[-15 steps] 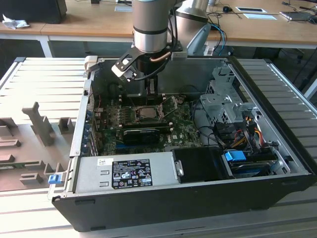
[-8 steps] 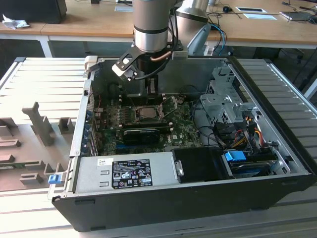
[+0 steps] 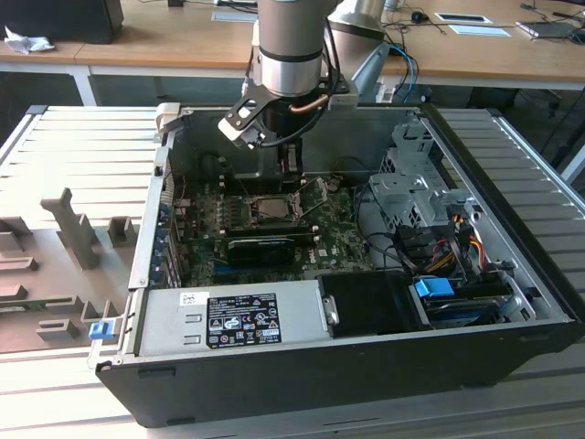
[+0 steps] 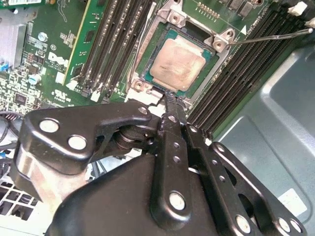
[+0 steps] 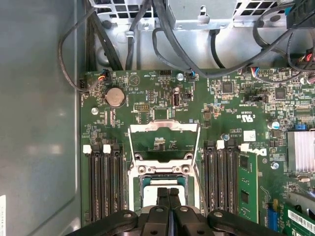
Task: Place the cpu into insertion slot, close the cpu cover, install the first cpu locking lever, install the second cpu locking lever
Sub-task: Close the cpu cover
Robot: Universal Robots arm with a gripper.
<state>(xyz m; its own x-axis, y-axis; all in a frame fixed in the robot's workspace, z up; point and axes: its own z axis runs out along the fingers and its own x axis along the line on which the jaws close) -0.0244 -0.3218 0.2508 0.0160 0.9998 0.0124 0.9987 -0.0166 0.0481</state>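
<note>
While the one open computer case (image 3: 274, 384) is lying on its side in the exterior view, its grey power supply (image 3: 228, 320) is carrying one black label and smaller white ones, with print too small to make out. One green motherboard (image 3: 343, 240) is lying on the case floor, and white lettering and symbols are showing on it in both wrist views. One gripper (image 3: 291, 165) is hanging over the board with its two fingers (image 5: 162, 196) pressed flat together on nothing, tips (image 4: 168, 96) reaching the edge of the insertion slot (image 4: 139, 84). One cpu cover (image 5: 162, 127) is standing swung open on the side of the slot away from the gripper, green board showing through its window. One cpu (image 4: 179, 64) is sitting inside the slot, its metal top facing up. One thin wire lever (image 4: 270, 36) is angling away from a slot corner, and one coin cell (image 5: 114, 97) is sitting farther along the board.
</note>
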